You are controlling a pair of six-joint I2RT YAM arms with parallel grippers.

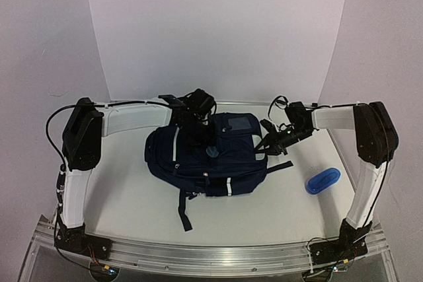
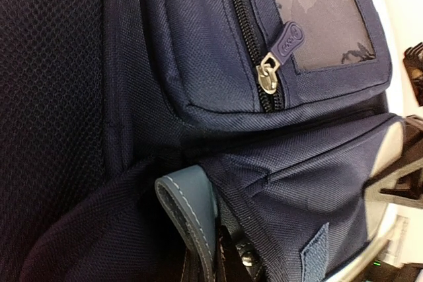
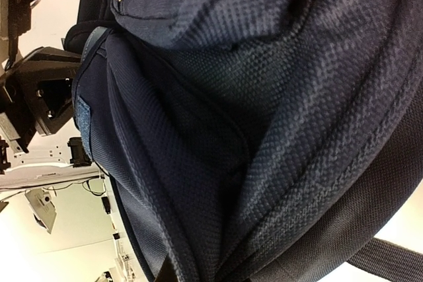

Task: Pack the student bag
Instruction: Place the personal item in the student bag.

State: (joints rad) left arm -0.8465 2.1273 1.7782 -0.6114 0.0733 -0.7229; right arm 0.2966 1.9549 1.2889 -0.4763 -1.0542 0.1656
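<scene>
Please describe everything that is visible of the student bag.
The student bag is a large navy backpack of woven fabric with thin white stripes, a zipped front pocket and dark straps. It lies flat in the middle of the table. The left pincer, shut, seems to pinch its grey-blue tab; the right pincer touches its right side.

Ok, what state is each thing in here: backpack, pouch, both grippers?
Large navy-blue fabric backpack: lying flat on the table.
Its front-pocket zip: closed along the stretch in view.
Small blue oval pouch: lying on the table right of the backpack, apart from it.
Left gripper: shut, down on the backpack's top.
Right gripper: shut, at the backpack's right edge.
</scene>
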